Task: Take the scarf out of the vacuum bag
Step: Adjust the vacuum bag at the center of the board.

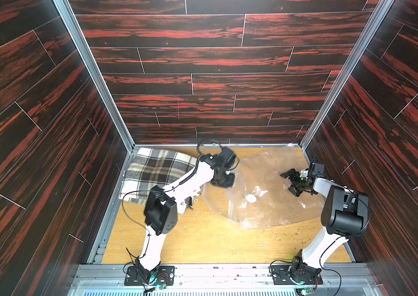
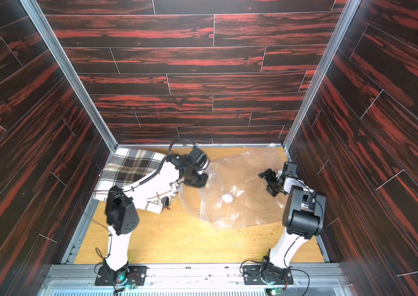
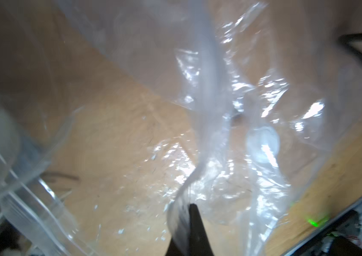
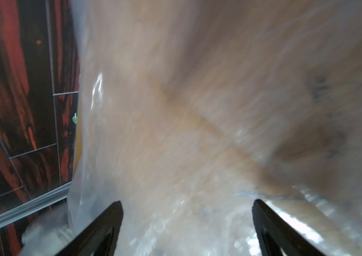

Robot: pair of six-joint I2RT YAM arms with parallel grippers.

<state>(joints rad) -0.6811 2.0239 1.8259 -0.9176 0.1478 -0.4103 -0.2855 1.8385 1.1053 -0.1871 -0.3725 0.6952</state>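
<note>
Scarf point(image 1: 156, 171) lies free, far left; left claw point(image 3: 185, 210) pinches the bag point(image 1: 266, 166), right claw point(image 1: 291, 183) gapes empty: best ease bag gently rightward.

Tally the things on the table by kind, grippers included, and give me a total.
Scarf: 1, plaid
Vacuum bag: 1, clear plastic
Grippers: 2, left gripper shut on the bag, right gripper open
Total: 4
</note>
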